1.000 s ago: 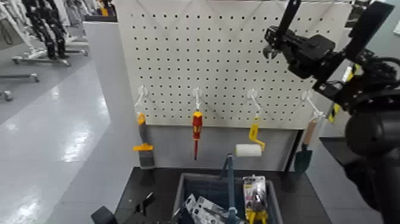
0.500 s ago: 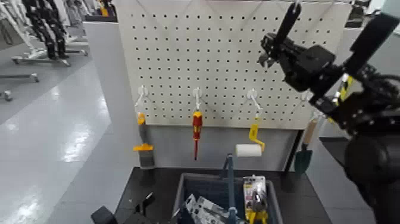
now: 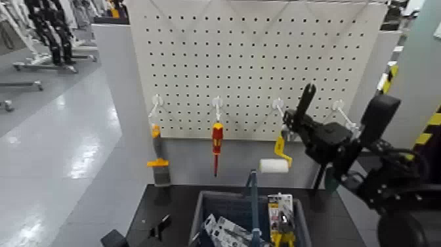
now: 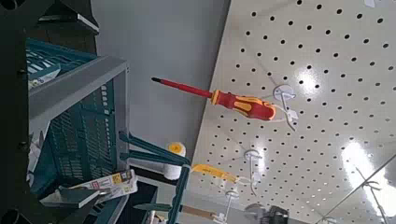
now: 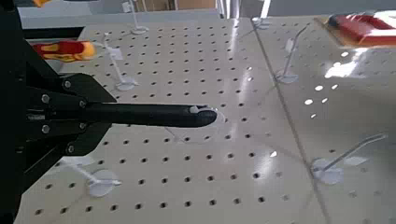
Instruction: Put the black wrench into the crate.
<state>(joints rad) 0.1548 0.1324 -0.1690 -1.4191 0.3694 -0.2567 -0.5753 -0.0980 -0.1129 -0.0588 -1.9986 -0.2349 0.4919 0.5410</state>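
My right gripper (image 3: 296, 122) is shut on the black wrench (image 3: 306, 97), which sticks up and slightly right in front of the pegboard, at the height of the hooks. In the right wrist view the wrench's slim black handle (image 5: 154, 114) runs out from the gripper (image 5: 86, 115) across the pegboard. The crate (image 3: 198, 217), blue-grey with a tall central handle bar, stands on the dark table below and to the left of the wrench. The left wrist view shows its slatted side (image 4: 79, 131). My left gripper (image 3: 159, 227) sits low at the table's front left.
On the white pegboard (image 3: 249, 59) hang an orange-handled scraper (image 3: 157, 156), a red-and-yellow screwdriver (image 3: 216, 141), a yellow-handled paint roller (image 3: 278, 156) and a trowel (image 3: 333, 176). Packaged tools (image 3: 281, 220) lie inside the crate. Open floor lies to the left.
My right arm has come down with the wrench, from the pegboard's top right corner to hook height above the roller. The left arm has stayed put.
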